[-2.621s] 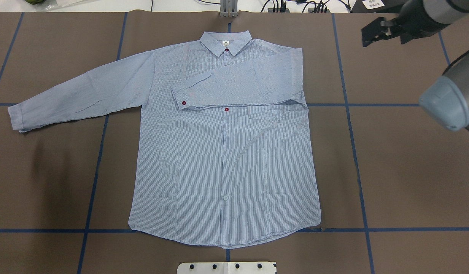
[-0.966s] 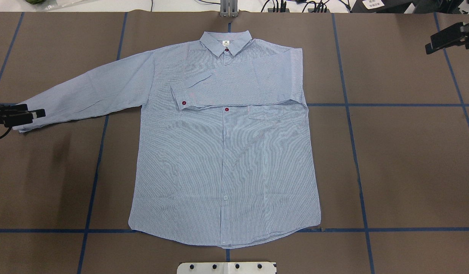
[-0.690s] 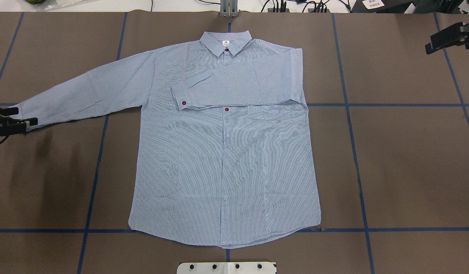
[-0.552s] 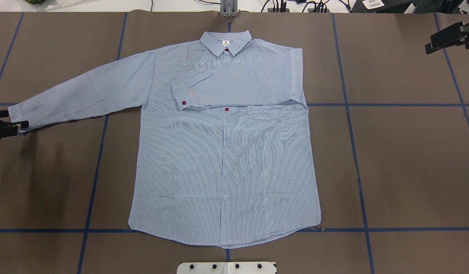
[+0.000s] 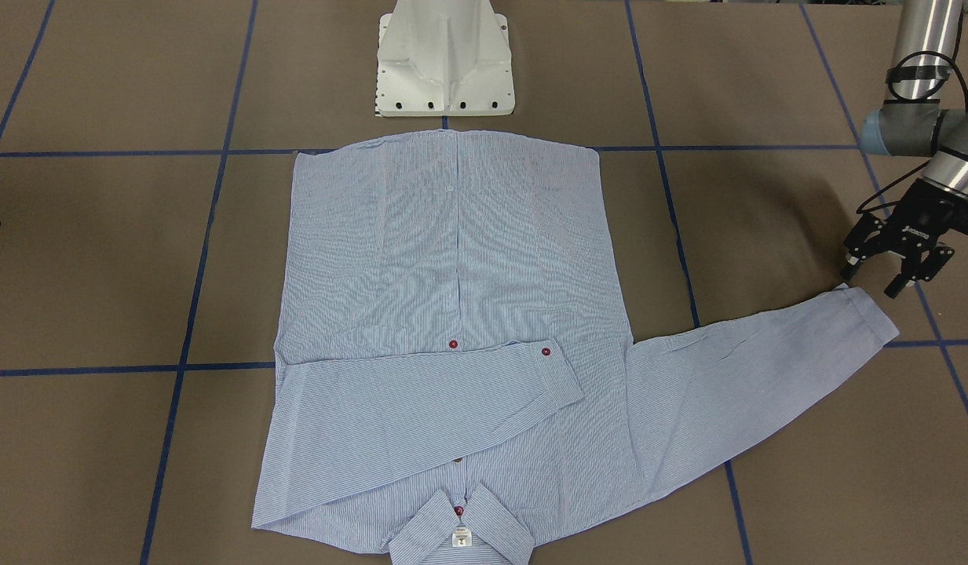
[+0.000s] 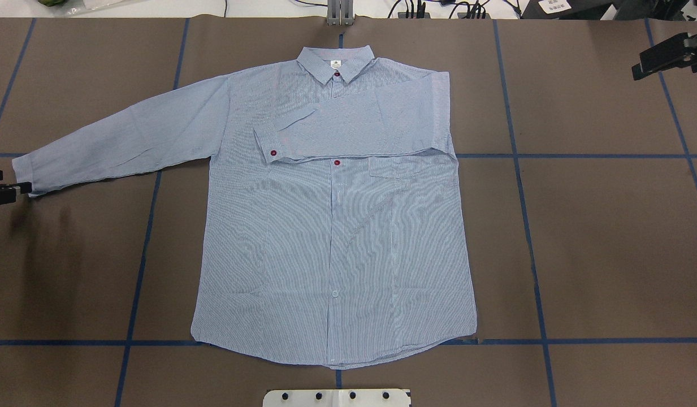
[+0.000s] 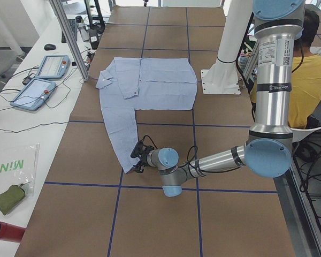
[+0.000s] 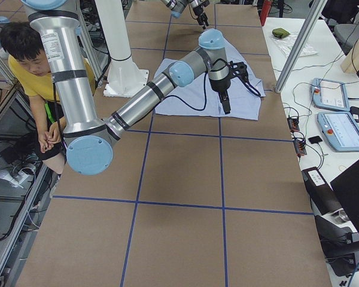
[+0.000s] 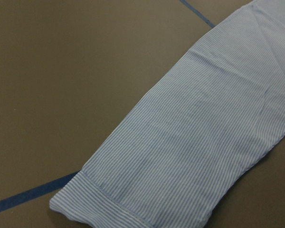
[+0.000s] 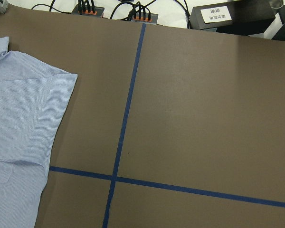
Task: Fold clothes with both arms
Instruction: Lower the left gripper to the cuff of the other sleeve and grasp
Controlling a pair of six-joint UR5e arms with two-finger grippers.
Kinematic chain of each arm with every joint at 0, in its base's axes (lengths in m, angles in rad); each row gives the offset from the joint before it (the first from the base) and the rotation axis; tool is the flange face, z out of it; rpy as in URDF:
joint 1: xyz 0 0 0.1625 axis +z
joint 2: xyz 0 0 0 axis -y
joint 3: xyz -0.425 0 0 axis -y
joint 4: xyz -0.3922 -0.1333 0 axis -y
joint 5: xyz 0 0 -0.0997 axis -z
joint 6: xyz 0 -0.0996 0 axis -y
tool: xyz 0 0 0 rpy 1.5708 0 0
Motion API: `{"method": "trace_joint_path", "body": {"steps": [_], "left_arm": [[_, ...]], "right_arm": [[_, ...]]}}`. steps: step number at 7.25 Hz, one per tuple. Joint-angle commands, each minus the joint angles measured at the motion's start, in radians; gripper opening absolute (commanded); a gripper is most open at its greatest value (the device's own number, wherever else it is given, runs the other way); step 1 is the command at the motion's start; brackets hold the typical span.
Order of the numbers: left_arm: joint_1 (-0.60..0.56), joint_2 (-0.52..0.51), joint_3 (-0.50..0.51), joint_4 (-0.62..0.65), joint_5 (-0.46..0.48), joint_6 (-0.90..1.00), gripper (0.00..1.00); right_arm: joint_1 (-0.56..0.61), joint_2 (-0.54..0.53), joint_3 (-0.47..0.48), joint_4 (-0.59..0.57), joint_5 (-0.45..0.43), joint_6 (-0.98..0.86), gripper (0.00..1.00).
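Observation:
The light blue striped shirt lies flat, front up, on the brown table. One sleeve is folded across the chest. The other sleeve stretches out flat to its cuff, which also shows in the front-facing view and the left wrist view. My left gripper is open and low, just beyond that cuff and not holding it. My right gripper hangs over bare table far from the shirt. It is open.
The white pedestal base stands at the shirt's hem side. Blue tape lines cross the table. A person in yellow sits behind the robot. Teach pendants and cables lie on the white side bench.
My left gripper, which was over the cuff a second ago, has drawn back outward to just past the cuff's end. The right arm swung away earlier and has since held still. The shirt has not moved.

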State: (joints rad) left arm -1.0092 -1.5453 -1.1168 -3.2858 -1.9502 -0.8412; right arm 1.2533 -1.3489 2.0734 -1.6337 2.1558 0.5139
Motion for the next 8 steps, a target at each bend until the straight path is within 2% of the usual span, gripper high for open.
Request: {"method": "trace_joint_path", "body": {"steps": [1, 4, 5, 6, 8], "left_arm": [[0.003, -0.004, 0.038, 0.002, 0.01, -0.076, 0.78], [0.004, -0.019, 0.065, 0.002, 0.034, -0.079, 0.75], [0.004, -0.022, 0.065, 0.003, 0.04, -0.082, 0.68], [0.006, -0.028, 0.069, 0.003, 0.06, -0.082, 0.65], [0.006, -0.048, 0.071, 0.005, 0.06, -0.084, 0.65]], "right_arm": [[0.0, 0.002, 0.001, 0.002, -0.001, 0.0, 1.0], [0.0, 0.004, 0.001, 0.002, 0.001, 0.0, 1.0], [0.0, 0.004, 0.001, 0.0, 0.001, 0.0, 1.0], [0.0, 0.002, 0.001, 0.0, 0.001, 0.0, 1.0], [0.0, 0.004, -0.001, 0.0, 0.001, 0.0, 1.0]]}}
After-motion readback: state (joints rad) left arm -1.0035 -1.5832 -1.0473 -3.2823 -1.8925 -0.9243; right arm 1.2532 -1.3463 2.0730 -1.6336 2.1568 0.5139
